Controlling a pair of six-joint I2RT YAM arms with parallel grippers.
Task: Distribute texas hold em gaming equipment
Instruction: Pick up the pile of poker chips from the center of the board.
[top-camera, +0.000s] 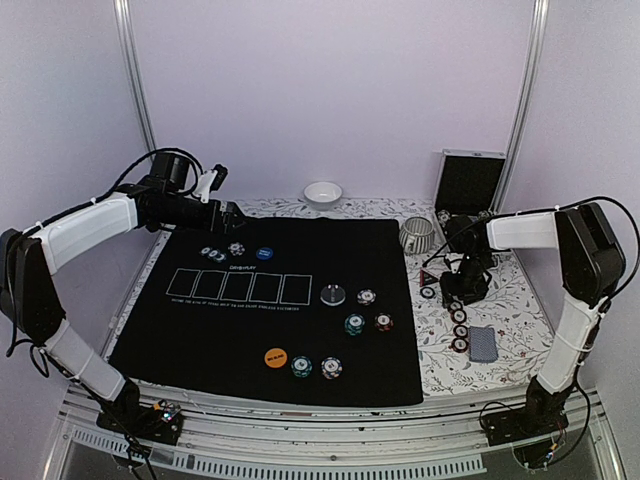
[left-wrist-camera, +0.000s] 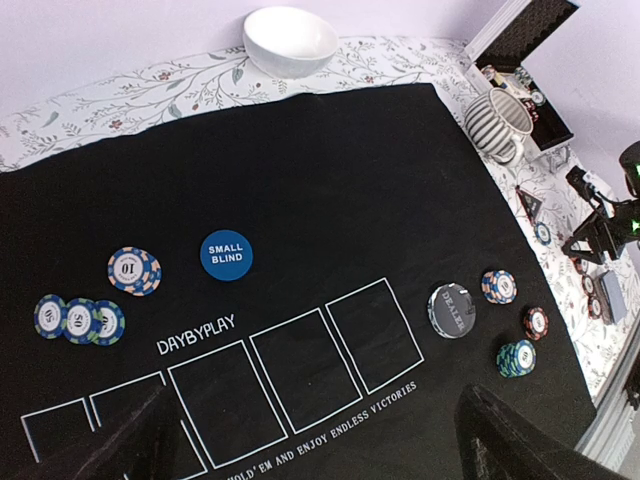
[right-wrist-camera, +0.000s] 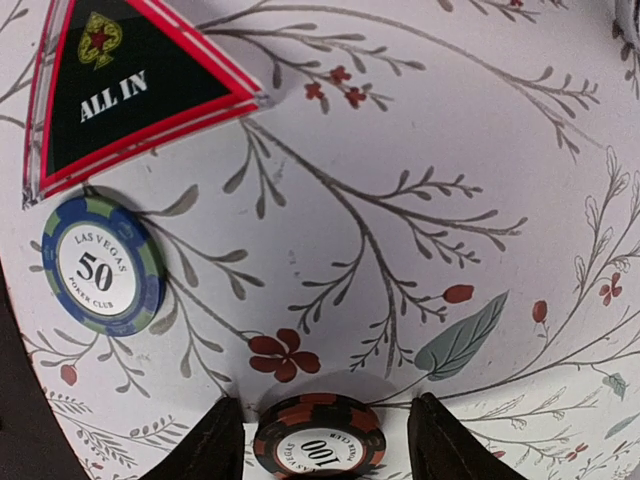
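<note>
1. The black-and-red chip marked 100 (right-wrist-camera: 320, 442) is lying flat on the flowered table (right-wrist-camera: 430, 200), on the strip running along the right edge, just outside the black mat (top-camera: 270, 325).
2. The right pincer (right-wrist-camera: 328, 415) is standing spread, with one finger on each side of this chip. The finger on the mat side (right-wrist-camera: 212, 448) is sitting just beside the rim, and the other is leaving a small gap. Nothing is being pinched yet.
3. The step in hand appears to be picking up this chip. Doing it well probably means getting the tips right down onto the table, shifting slightly so both are meeting the rim together, and closing gently. A thin, flat disc is likely to be slipping out or tipping on edge.
4. A blue-and-green 50 chip (right-wrist-camera: 103, 265) is lying nearby, toward the mat, and the red-edged ALL IN triangle (right-wrist-camera: 130, 90) is sitting just beside it. Both are lying apart from the fingers, so a straight squeeze should not be disturbing them.
5. Toward the front right corner, a deck of cards (top-camera: 484, 342) is resting near a row of further chips. The ribbed mug (top-camera: 420, 233) is standing toward the far edge.
6. The left pincer (left-wrist-camera: 315, 420) is hovering spread and holding nothing over the far left part of the mat, near the SMALL BLIND disc (left-wrist-camera: 226, 254).
</note>
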